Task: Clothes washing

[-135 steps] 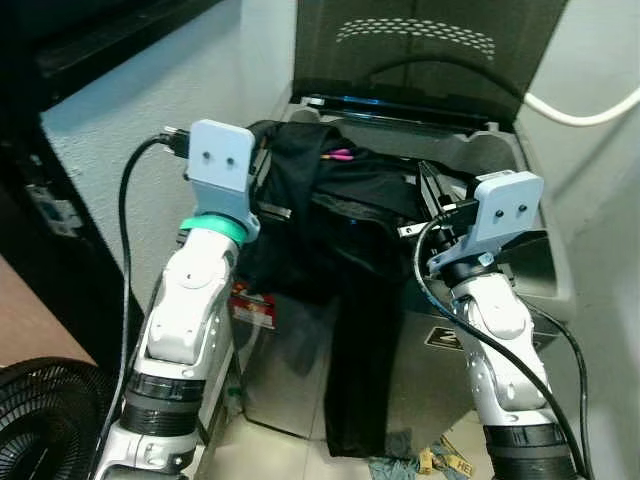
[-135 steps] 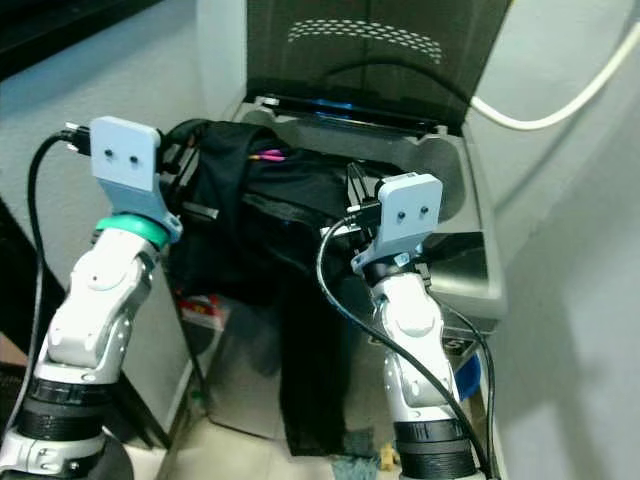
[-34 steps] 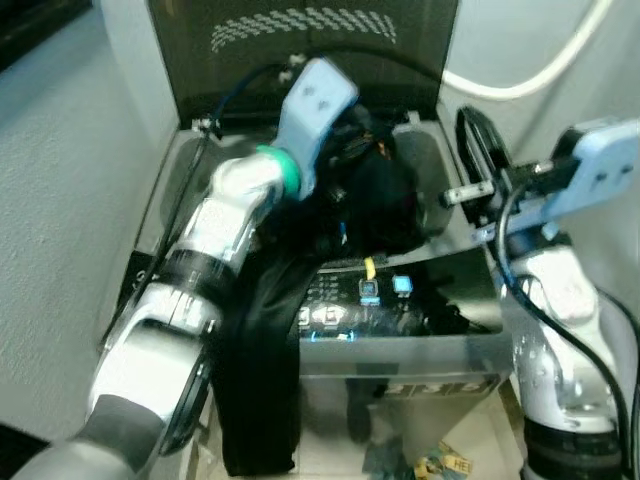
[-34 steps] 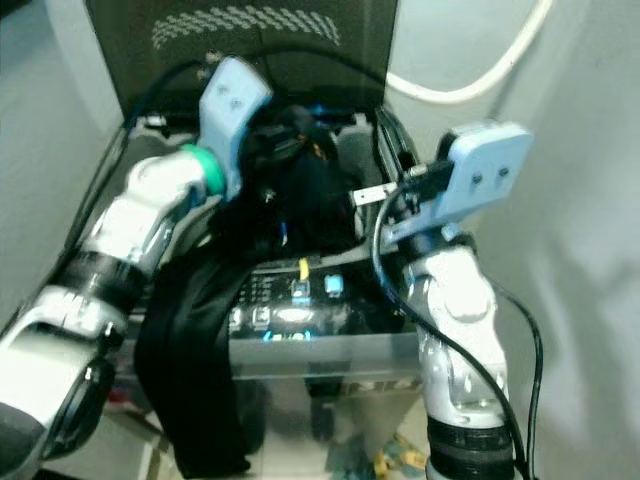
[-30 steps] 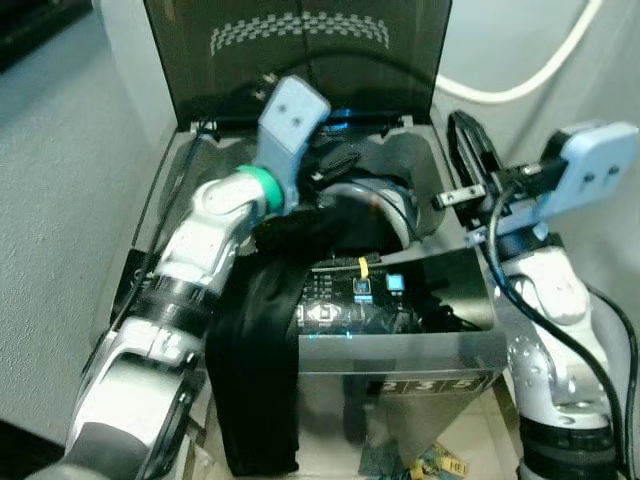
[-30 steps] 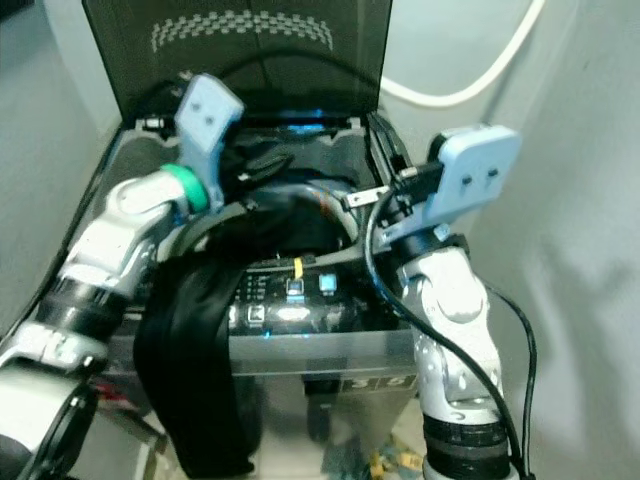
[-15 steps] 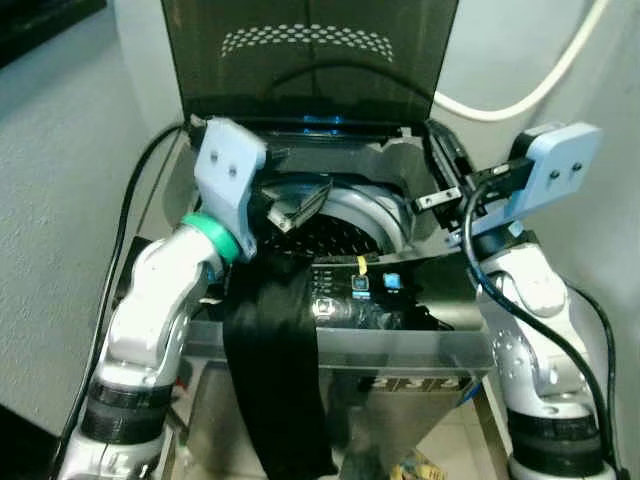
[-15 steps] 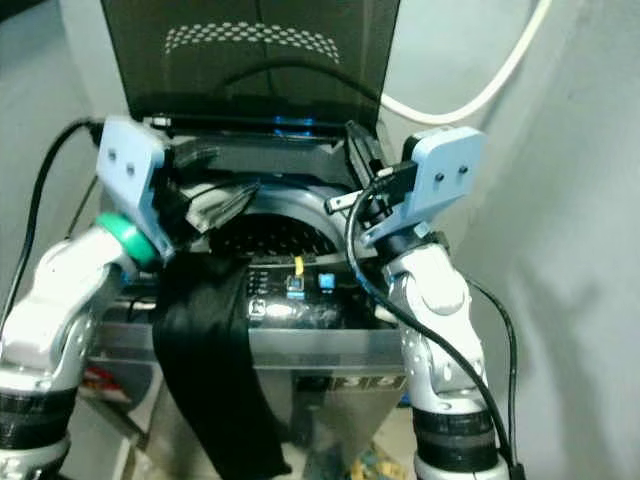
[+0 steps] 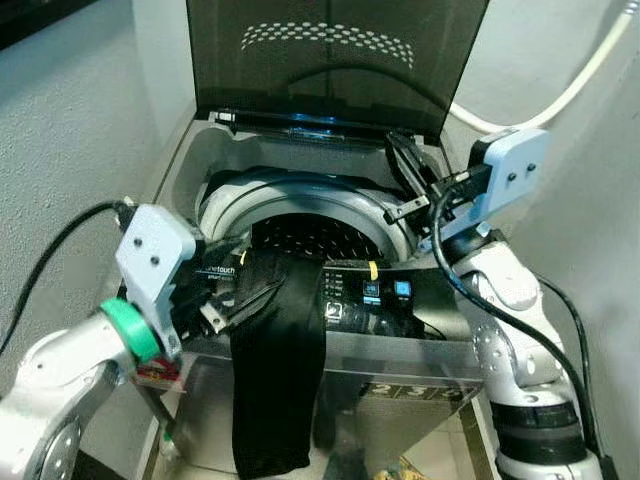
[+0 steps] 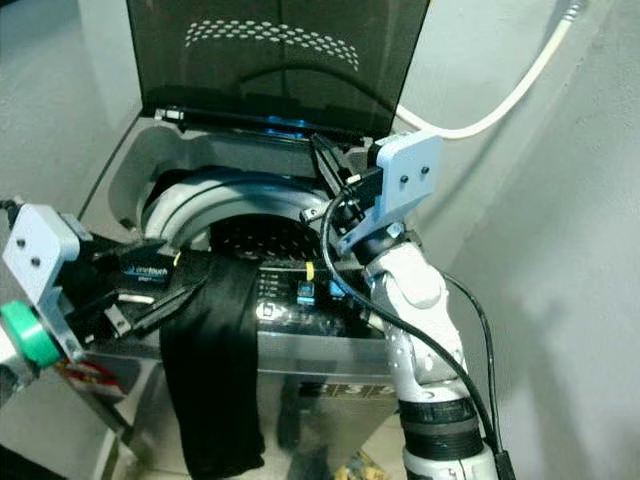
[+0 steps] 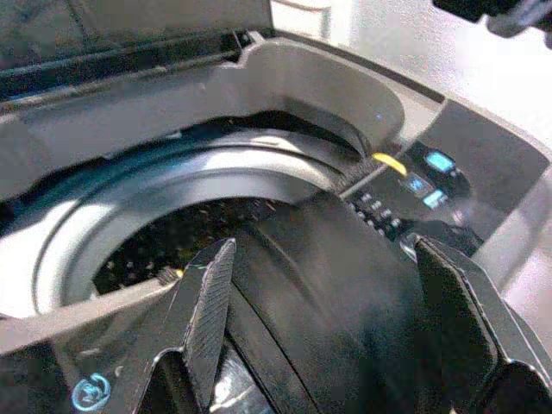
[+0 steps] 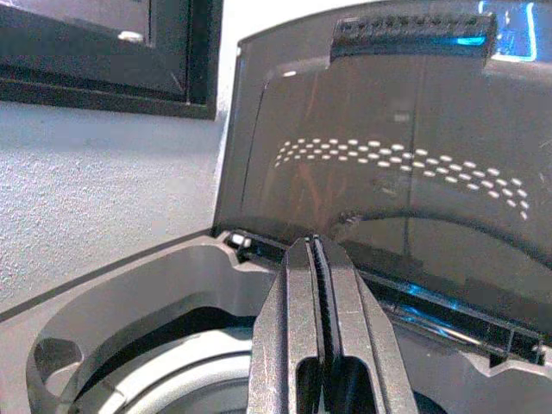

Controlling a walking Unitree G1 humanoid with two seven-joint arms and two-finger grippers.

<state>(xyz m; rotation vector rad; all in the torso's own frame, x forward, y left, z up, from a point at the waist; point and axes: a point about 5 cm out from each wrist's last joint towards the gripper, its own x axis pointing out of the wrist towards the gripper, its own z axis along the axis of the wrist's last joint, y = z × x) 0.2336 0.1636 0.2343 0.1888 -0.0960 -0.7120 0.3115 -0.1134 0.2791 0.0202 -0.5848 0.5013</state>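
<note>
Left gripper: fingers spread, gripping nothing, just beside the black garment, the nearer arm.
Garment: draped over the washer's front rim, long axis hanging down outside, top end in the drum.
Right gripper: fingers pressed together, empty, above the drum's far side.

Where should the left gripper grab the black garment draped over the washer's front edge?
On the fold where the black garment crosses the washer rim, coming from the front-left. The left gripper is open beside that spot, and the long tail hangs down outside.

black garment: upper end hidden inside drum | drum contents: unreadable
</note>
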